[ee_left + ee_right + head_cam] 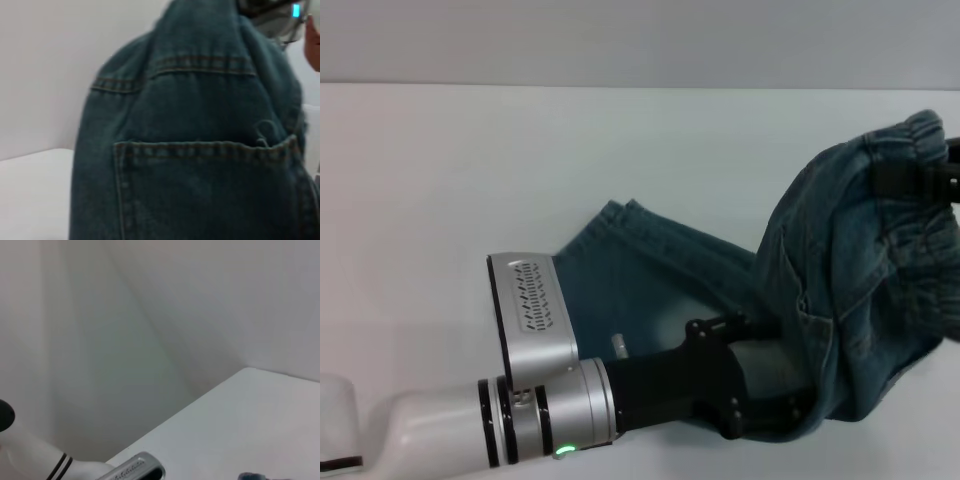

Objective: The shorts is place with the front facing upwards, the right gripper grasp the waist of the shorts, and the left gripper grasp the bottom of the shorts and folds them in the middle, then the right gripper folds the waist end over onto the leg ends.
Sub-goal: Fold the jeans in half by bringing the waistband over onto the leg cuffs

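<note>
Shorts (pixel 840 290) hung lifted over the desk's right side, denim bunched and draped down toward the near edge. Up at the desk's right edge, the waist of the shorts (pixel 910 135), that ruffled elastic band, was raised clear of the surface, and the right gripper (pixel 930 180) showed only as a dark strip against it, clamped onto the band and carrying the cloth's weight. Down at the near edge, the left gripper (pixel 790 415) reached in under the hanging denim; its black fingers were buried in the fabric, but they were wide open, not pinching anything. Its silver wrist with the green light sat near the desk's front edge. Behind it, the leg ends (pixel 620 215) lay flat on the white desk (pixel 470 170), toward the middle, hems pointing to the far-left. The left wrist view was filled with denim: a back pocket (pixel 210 190) and a stitched seam above it, close up. The right wrist view caught mostly wall and the desk's corner, with a sliver of blue at its border.
</note>
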Tool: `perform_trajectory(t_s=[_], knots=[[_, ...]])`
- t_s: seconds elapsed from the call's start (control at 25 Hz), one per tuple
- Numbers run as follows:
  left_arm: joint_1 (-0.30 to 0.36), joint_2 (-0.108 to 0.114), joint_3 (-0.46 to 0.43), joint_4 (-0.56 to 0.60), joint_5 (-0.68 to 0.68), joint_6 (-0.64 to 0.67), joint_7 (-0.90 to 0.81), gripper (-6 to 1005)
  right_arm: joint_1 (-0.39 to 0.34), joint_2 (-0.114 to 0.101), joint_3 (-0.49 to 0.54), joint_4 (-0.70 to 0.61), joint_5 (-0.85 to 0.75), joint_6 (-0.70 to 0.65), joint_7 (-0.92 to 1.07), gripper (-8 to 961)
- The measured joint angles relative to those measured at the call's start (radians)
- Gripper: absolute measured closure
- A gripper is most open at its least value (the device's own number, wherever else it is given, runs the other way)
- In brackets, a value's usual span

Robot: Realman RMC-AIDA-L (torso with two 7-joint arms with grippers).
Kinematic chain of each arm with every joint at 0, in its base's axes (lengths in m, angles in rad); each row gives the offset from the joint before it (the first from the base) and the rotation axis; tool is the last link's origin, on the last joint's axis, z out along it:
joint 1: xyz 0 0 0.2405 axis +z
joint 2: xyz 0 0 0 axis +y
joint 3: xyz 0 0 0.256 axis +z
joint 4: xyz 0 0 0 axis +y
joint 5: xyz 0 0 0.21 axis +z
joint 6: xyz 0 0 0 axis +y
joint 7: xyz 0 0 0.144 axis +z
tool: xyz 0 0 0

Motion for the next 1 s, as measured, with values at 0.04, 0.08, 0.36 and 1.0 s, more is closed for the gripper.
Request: perform_trajectory(t_s=[0.04, 0.08, 0.36, 1.0], knots=[[0.0, 0.0, -0.01, -0.003, 0.011, 0.0, 0.0, 188, 0.006, -0.003, 0.0, 0.005, 0.0, 0.001, 0.0, 889], [0.001, 0.0, -0.017, -0.003, 0.016, 0.0, 0.001, 188, 0.011, -0.005, 0.0, 0.012, 0.0, 0.002, 0.0, 888], [0.036, 0.014, -0.116, 0.078, 0.02, 0.011, 0.002, 188, 0.022, -0.027, -0.008, 0.07, -0.005, 0.015, -0.007, 888], [0.089, 0.017, -0.298, 0.237, 0.014, 0.029, 0.023, 188, 0.031, -0.027, -0.026, 0.165, -0.01, 0.061, -0.066, 891]])
